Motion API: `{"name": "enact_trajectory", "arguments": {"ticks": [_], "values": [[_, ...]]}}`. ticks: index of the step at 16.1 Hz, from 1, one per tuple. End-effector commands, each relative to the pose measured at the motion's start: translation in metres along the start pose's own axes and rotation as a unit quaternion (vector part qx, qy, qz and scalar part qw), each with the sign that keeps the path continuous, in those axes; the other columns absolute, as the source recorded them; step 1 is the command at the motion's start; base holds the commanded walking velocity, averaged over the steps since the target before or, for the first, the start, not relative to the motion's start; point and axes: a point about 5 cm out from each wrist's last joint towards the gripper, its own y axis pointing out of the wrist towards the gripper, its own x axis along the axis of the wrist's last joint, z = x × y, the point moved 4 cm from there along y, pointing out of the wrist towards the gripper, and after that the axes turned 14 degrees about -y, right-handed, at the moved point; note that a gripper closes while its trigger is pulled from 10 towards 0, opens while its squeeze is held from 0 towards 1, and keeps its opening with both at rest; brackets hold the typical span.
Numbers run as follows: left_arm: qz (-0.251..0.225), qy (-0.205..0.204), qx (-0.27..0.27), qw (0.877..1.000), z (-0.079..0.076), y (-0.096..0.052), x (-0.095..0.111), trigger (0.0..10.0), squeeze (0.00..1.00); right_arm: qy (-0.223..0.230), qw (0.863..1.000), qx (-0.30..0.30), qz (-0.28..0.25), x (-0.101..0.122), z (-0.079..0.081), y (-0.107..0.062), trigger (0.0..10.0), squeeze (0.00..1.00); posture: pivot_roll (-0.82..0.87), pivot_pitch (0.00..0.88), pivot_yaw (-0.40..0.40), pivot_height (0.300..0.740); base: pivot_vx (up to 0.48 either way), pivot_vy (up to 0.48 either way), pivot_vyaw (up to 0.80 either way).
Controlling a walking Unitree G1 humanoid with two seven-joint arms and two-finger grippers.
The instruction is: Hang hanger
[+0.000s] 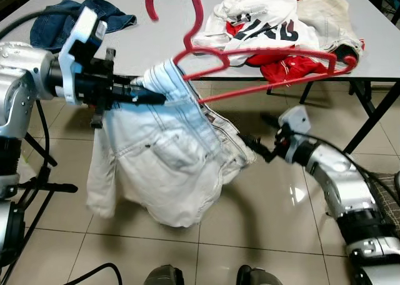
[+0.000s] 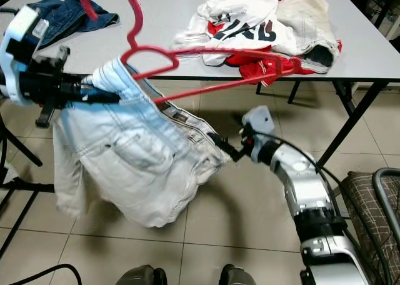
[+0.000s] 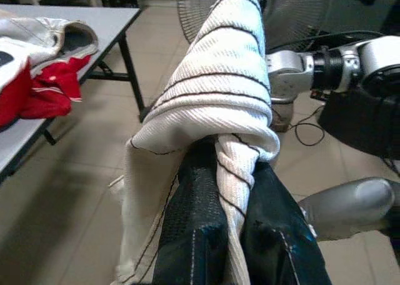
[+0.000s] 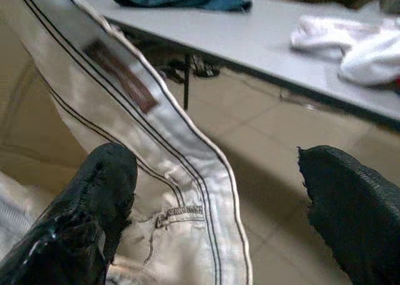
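Over at 9 o'clock your left hand (image 1: pixel 147 96) is clamped on the pale jeans (image 1: pixel 169 160) bunched over the red hanger (image 1: pixel 250 66), whose bar runs toward 2 o'clock above the counter (image 1: pixel 125 41) edge. Right hand (image 1: pixel 253 147), fingers apart, sits at the waistband.

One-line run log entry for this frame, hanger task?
left end effector: shut on pale denim shorts | red plastic hanger: threaded in shorts, hung by its hook | right end effector: open at waistband
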Motion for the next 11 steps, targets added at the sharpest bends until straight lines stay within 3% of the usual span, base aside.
{"name": "enact_trajectory", "arguments": {"ticks": [1, 4, 5, 8, 11], "values": [[-0.004, 0.024, -0.013, 1.0, -0.009, -0.002, 0.012, 0.0, 0.0, 0.002, 1.0, 0.019, -0.015, 0.002, 0.002, 0.001, 10.0, 0.0, 0.01, 0.115, 0.093, 0.74, 0.0, 0.0, 0.0], [-0.019, 0.031, -0.031, 0.999, -0.017, 0.002, 0.023, 0.0, 0.0, -0.022, 0.992, 0.122, -0.015, 0.001, 0.028, 0.011, 10.0, 0.0, 0.01, 0.12, 0.095, 0.74, 0.0, 0.0, 0.0], [-0.021, 0.031, -0.054, 0.998, -0.025, 0.003, 0.03, 0.0, 0.0, -0.042, 0.992, 0.119, 0.009, -0.007, 0.03, 0.021, 10.0, 0.0, 0.02, 0.121, 0.1, 0.74, 0.0, 0.0, 0.0], [0.006, 0.034, -0.083, 0.996, -0.038, 0.002, 0.032, 0.0, 0.0, -0.046, 0.997, 0.05, 0.03, -0.007, 0.006, 0.037, 10.0, 0.0, 0.05, 0.121, 0.093, 0.74, 0.0, 0.0, 0.0], [0.021, 0.036, -0.087, 0.995, -0.044, 0.003, 0.029, 0.0, 0.0, -0.032, 0.998, 0.051, 0.006, 0.003, -0.002, 0.039, 10.0, 0.0, 0.05, 0.121, 0.083, 0.74, 0.0, 0.0, 0.0]]}}
